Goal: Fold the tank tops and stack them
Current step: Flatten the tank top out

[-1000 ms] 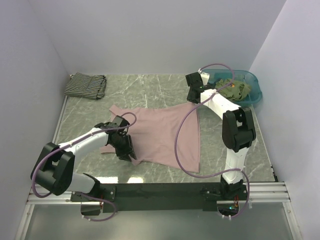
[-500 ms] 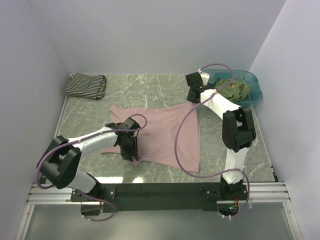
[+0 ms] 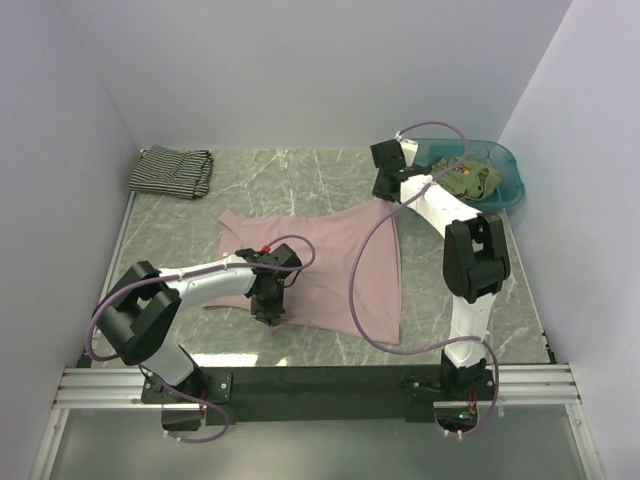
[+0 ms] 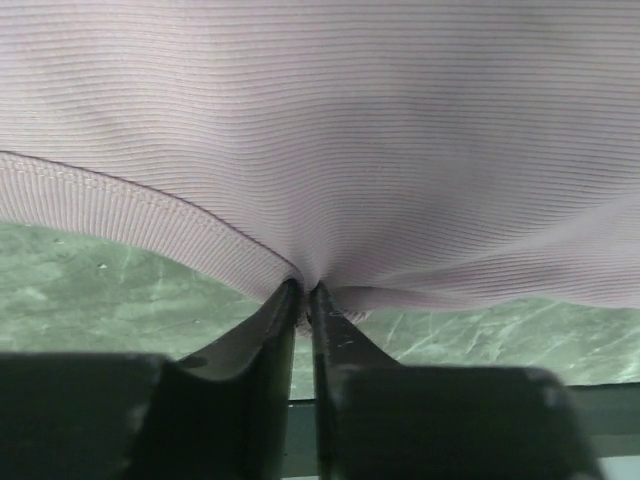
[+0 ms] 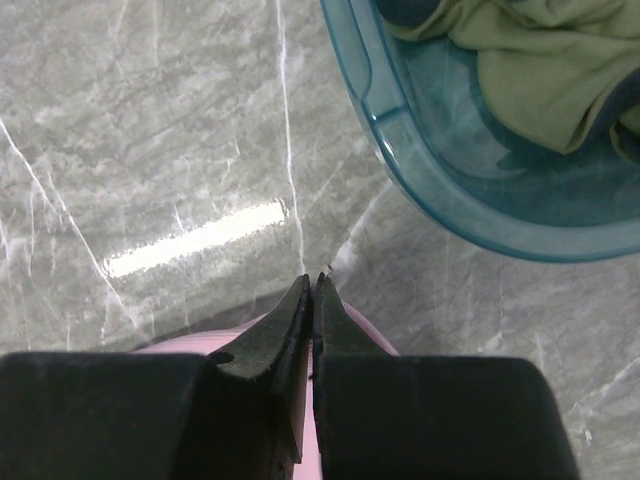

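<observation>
A dusty pink tank top (image 3: 330, 265) lies spread out in the middle of the marble table. My left gripper (image 3: 268, 306) is at its near edge, shut on the hem; the left wrist view shows the ribbed pink cloth (image 4: 320, 120) bunched between the jaws of the left gripper (image 4: 305, 290). My right gripper (image 3: 384, 190) is shut on the pink top's far right corner, where the right wrist view shows pink cloth (image 5: 190, 342) under the right gripper (image 5: 312, 285). A folded striped tank top (image 3: 172, 171) lies at the far left. Olive green tank tops (image 3: 470, 178) sit in the basin.
The teal plastic basin (image 3: 508, 190) stands at the far right corner, close beside my right gripper; its rim (image 5: 400, 130) and the green cloth (image 5: 520, 70) fill the right wrist view's upper right. Walls close in the table on three sides.
My left gripper slid right along the pink top's near edge and closed on the hem. The right arm has held its place.
</observation>
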### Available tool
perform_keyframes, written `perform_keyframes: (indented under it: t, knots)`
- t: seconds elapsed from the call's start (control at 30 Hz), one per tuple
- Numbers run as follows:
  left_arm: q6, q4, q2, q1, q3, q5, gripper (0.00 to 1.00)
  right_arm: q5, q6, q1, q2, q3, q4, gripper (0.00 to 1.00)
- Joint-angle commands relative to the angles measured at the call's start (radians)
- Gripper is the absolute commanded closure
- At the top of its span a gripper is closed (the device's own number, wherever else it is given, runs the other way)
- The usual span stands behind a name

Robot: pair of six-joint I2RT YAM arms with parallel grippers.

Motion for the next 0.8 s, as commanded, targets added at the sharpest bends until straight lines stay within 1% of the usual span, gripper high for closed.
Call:
perform_keyframes:
  t: [0.0,0.03,0.07,0.13,0.23,0.3,0.43,0.6,0.63,0.73,0.77]
  knots:
    - [-0.013,-0.035,0.052,-0.015,-0.004,-0.034,0.88,0.031,-0.015,-0.001,0.014,0.063,0.017,1.0]
    - [-0.011,-0.041,0.059,-0.015,-0.004,-0.028,0.91,0.034,-0.022,0.002,0.014,0.066,0.017,1.0]
    - [0.0,-0.043,0.062,-0.017,-0.009,-0.02,0.96,0.039,-0.023,0.0,0.014,0.068,0.019,1.0]
    - [0.01,-0.055,0.083,-0.015,-0.006,0.01,0.99,0.053,-0.028,-0.004,0.013,0.074,0.012,1.0]
    - [0.038,-0.086,0.099,-0.009,0.002,0.036,0.99,0.085,-0.035,-0.009,0.007,0.066,0.012,1.0]
    - [0.04,-0.09,0.091,0.0,-0.023,0.093,0.99,0.097,-0.035,-0.019,0.01,0.062,0.003,1.0]
    - [0.032,-0.101,0.057,0.018,-0.086,0.154,0.99,0.113,-0.04,-0.032,0.019,0.05,0.003,1.0]
    - [0.027,-0.126,-0.003,0.035,-0.146,0.161,0.99,0.114,-0.037,-0.033,0.033,0.033,-0.011,1.0]
    - [0.027,-0.133,-0.019,0.038,-0.15,0.162,0.99,0.108,-0.037,-0.033,0.024,0.022,-0.005,0.97]
    - [0.049,-0.144,-0.017,0.052,-0.118,0.152,0.99,0.062,-0.048,-0.032,-0.013,-0.021,0.018,0.74]
    - [0.055,-0.141,-0.009,0.05,-0.079,0.148,0.96,0.05,-0.049,-0.03,-0.024,-0.029,0.015,0.63]
